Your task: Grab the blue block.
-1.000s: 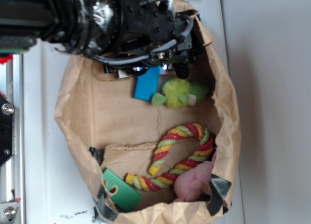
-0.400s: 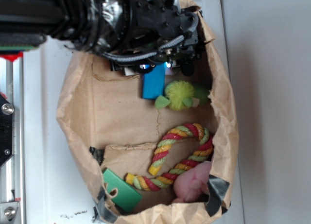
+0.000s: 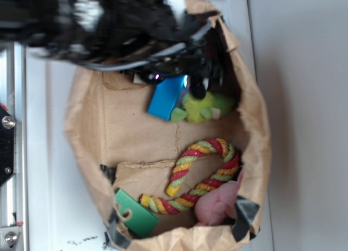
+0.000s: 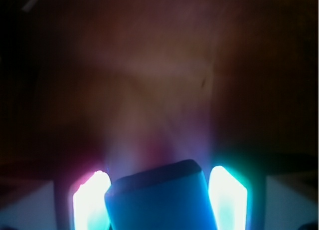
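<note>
Sitting inside the one brown paper bag (image 3: 87, 126) are five loose items: one blue block (image 3: 165, 97), one yellow-green fuzzy toy (image 3: 204, 106), one striped rope ring (image 3: 204, 175), one pink toy (image 3: 216, 204), one flat green piece (image 3: 136, 214).

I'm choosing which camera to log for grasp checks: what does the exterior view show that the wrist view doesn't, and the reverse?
Only the exterior view shows the surroundings: the brown paper bag, the yellow-green fuzzy toy beside the block, the rope ring, the green notched piece and the pink toy. Only the wrist view shows the glowing pads flanking the block close up; contact isn't clear. Both show the blue block at the tool.
</note>
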You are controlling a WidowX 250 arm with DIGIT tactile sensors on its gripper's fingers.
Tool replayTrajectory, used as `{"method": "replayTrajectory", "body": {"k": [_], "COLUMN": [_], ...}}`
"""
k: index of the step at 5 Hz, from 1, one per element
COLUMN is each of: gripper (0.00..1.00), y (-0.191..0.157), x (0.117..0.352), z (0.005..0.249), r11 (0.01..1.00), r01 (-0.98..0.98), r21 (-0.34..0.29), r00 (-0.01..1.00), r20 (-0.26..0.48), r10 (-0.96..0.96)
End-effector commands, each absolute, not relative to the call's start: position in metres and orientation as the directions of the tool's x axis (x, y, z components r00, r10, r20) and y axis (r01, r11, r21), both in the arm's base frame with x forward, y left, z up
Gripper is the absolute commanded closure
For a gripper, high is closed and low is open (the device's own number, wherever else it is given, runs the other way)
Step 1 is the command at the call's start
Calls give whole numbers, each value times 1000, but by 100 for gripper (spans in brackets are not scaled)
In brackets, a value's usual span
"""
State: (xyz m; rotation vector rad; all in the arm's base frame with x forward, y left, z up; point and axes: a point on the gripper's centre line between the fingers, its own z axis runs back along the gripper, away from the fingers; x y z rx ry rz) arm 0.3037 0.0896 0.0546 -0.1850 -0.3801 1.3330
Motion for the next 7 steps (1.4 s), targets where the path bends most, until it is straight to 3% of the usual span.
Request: {"method": "replayTrajectory", "body": {"k": [1, 3, 4, 5, 7], "gripper": [100, 100, 100, 100, 100], "y": [65, 37, 35, 32, 42], "x": [299, 287, 281, 282, 278], "z": [118, 158, 178, 197, 222], "r11": [374, 607, 754, 821, 925], "r01": [-860, -740, -613, -548, -350], "r21": [-348, -290, -236, -160, -146], "r00": [278, 514, 687, 762, 816], "r20": [295, 337, 311, 309, 437], "r10": [914, 789, 657, 568, 378]}}
